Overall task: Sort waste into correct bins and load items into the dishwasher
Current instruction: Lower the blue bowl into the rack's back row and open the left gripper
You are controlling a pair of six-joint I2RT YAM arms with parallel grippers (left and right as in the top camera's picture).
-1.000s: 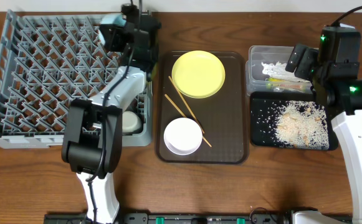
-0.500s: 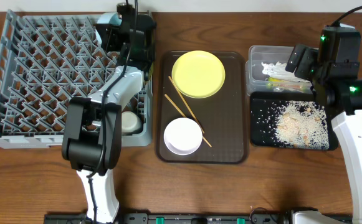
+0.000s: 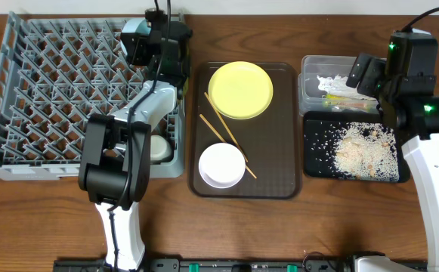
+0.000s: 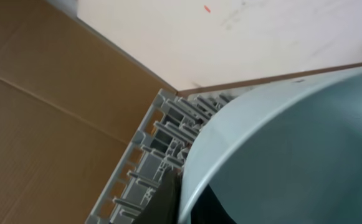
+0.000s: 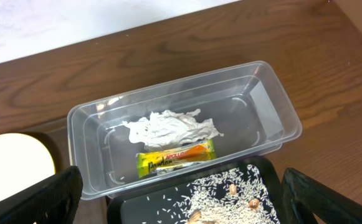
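Bowl first: the light blue bowl (image 3: 134, 45) is up over the far right corner of the rack (image 3: 53, 91), gripped at its rim by my left gripper (image 3: 147, 45), so I judge it is being loaded and not yet seated among the pegs. A small white cup (image 3: 157, 147) already sits in the rack's near right corner. On the brown tray (image 3: 279, 151) beside the rack, the yellow plate (image 3: 240, 90), the white bowl (image 3: 221, 165) and the two chopsticks (image 3: 227, 140) lying between them are all waiting to be loaded. The waste looks sorted to me: the paper (image 5: 171, 127) and the wrapper (image 5: 176, 155) lie in the clear tub (image 5: 280, 112), and the rice (image 3: 366, 151) is spread on the black tray (image 3: 313, 143) just in front of it. My right gripper (image 5: 181, 180) hangs above the tub with its fingers spread wide and nothing in them. Overhead gives me the whole layout but hides the grasp. The left wrist camera shows little beyond the bowl's curved side, a dark finger against its edge and a bit of rack corner. The right wrist camera lets me read the tub's contents plainly, which overhead only hints at.
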